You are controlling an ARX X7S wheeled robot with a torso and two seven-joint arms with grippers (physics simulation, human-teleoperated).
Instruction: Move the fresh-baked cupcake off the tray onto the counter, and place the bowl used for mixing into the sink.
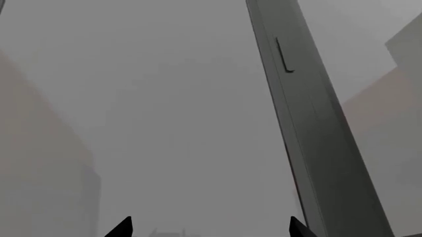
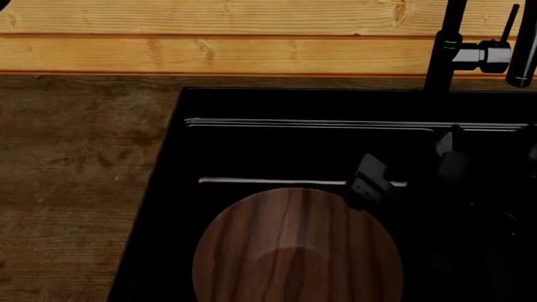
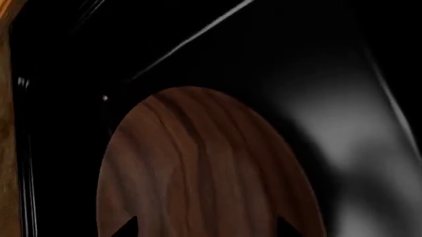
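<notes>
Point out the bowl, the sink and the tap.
bowl [image 2: 293, 251]: head view, on its wooden inner wall.
sink [image 2: 251, 104]: head view, on its black back rim.
tap [image 2: 443, 44]: head view, on its upright black stem.

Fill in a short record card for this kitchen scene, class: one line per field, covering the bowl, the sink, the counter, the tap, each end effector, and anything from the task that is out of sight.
bowl: dark wooden bowl, inside the basin
sink: black sink, bowl within its walls
counter: brown plank counter, beside the sink
tap: black tap at the sink's back edge
right end effector: right end effector tips spread, just above the bowl, not closed on it
left end effector: left end effector tips apart, facing a grey hazy space
cupcake and tray: not in any view
</notes>
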